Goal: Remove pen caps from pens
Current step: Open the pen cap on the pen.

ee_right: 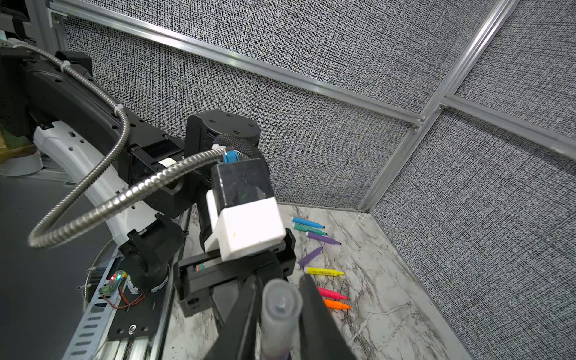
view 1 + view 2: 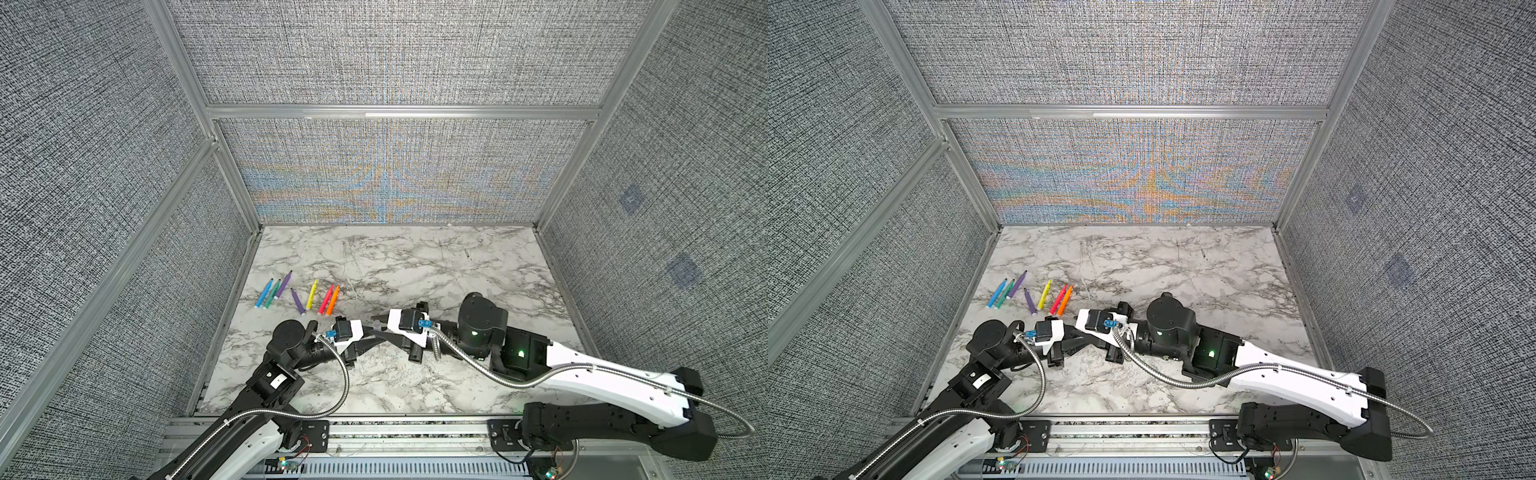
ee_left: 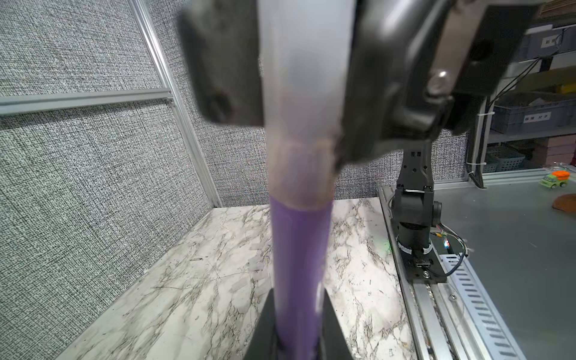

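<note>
Holding the purple pen (image 3: 299, 249) by its barrel, the left gripper (image 3: 297, 299) is clamped tight on it, low in the centre of both top views. The right gripper (image 1: 280, 296) looks pressed onto the clear pen cap (image 3: 302, 93), which is not yet off the pen's end. Seven other pens (image 2: 311, 294) lie at the middle left of the marble table (image 2: 415, 270). The slick plastic could let the cap slide between the pads. An off-axis pull might twist the barrel loose or fling the cap.
</note>
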Available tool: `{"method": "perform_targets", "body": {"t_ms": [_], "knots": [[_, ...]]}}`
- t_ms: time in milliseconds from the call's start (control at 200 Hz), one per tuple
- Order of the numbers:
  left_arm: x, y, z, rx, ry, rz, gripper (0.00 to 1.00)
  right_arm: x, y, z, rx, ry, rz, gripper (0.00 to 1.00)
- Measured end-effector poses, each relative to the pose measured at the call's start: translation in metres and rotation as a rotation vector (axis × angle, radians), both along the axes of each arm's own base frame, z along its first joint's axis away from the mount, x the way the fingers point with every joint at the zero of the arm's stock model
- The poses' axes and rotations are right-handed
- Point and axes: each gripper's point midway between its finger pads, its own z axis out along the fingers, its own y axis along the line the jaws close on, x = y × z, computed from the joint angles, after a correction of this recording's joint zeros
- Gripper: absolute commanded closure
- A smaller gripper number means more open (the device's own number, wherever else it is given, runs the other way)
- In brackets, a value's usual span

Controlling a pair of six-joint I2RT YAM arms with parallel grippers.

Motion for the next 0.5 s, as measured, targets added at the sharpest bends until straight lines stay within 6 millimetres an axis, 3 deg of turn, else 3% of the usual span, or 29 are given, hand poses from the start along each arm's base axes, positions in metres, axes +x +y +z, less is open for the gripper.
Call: {"method": "perform_targets", "body": {"t_ms": [155, 500], "knots": [[0.000, 0.002, 0.001, -0.006, -0.006, 0.012, 0.99, 0.002, 0.002, 0.001, 0.005, 0.003, -0.008, 1.00], [0.018, -0.007, 0.004, -0.010, -0.008, 0.030, 1.00, 0.010, -0.003, 0.013, -0.006, -0.007, -0.054, 1.00]]}}
